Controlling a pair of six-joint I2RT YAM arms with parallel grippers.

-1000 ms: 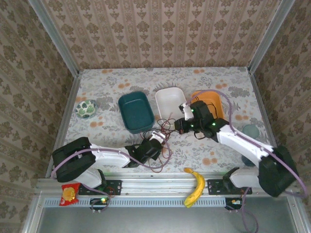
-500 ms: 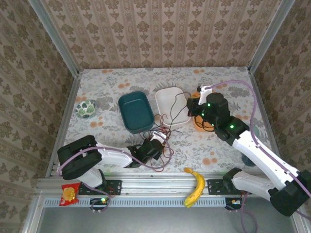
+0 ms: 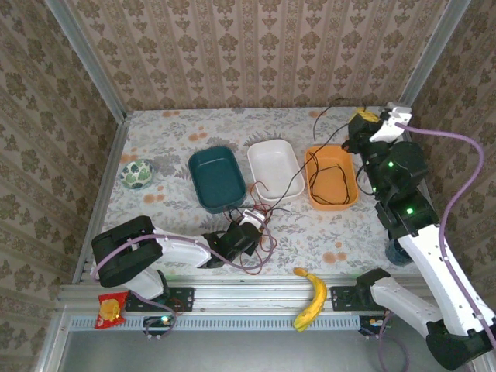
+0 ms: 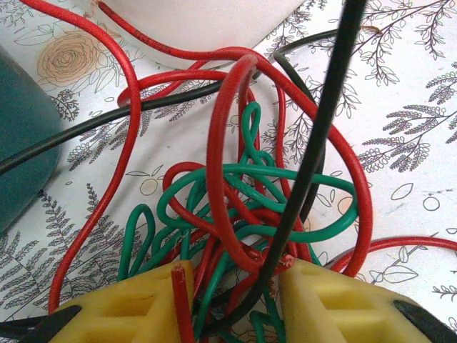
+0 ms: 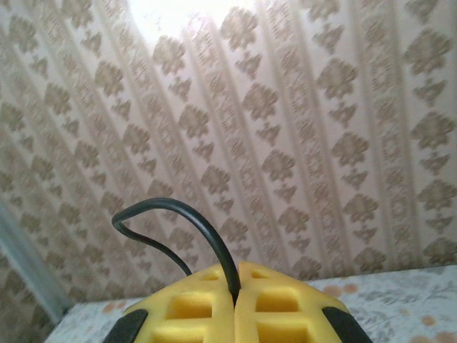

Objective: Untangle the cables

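The cables (image 3: 249, 232) lie in a red, green and black tangle on the table in front of the teal bin. My left gripper (image 3: 246, 227) is low over the tangle. In the left wrist view its yellow fingers (image 4: 136, 307) are part open around a bundle of red cable (image 4: 221, 143), green cable (image 4: 285, 175) and black cable (image 4: 328, 107). My right gripper (image 3: 363, 118) is raised at the back right, shut on a black cable (image 5: 193, 214) that arches out of its pads. That black cable (image 3: 315, 124) runs down toward the tangle. Another black loop (image 3: 329, 174) lies in the orange bin.
The teal bin (image 3: 217, 178), white bin (image 3: 271, 159) and orange bin (image 3: 353, 182) stand in a row mid-table. A patterned bowl (image 3: 138, 173) sits at the left and a teal cup (image 3: 399, 252) at the right. A banana (image 3: 312, 298) lies at the near edge.
My right gripper has risen from beside the tangle to the back right, drawing the black cable out with it and uncovering the orange bin. The left gripper has stayed on the tangle.
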